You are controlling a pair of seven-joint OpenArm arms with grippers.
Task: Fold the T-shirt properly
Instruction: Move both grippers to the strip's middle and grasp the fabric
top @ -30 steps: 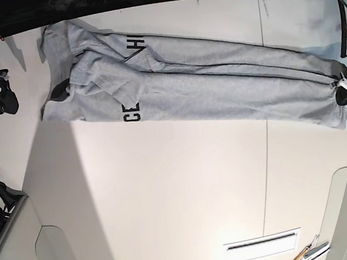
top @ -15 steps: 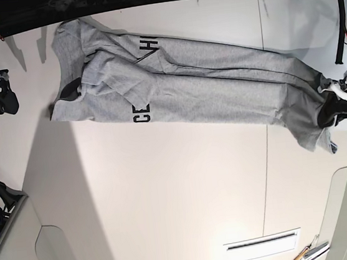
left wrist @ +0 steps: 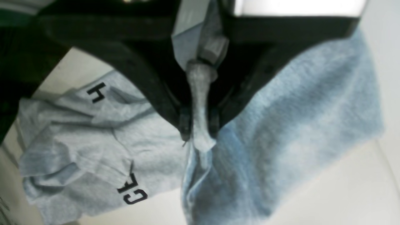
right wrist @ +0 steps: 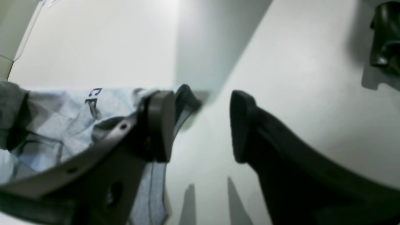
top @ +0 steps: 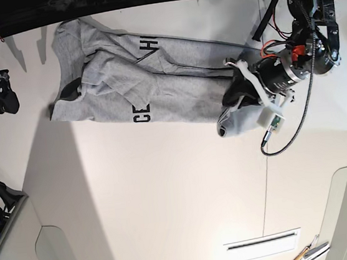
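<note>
White table point(top: 169, 199); pencil-like tool point(top: 302, 253) near its edge.

t-shirt's point(top: 188, 90) gripped end now folded inward, nearer the lettering point(top: 141, 113)

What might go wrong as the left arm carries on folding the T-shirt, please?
The left pincer pinches only a narrow bunch of the T-shirt, so the cloth could slip out. The right pincer is open, off the cloth, so the rumpled far end may drag or crease further.
</note>
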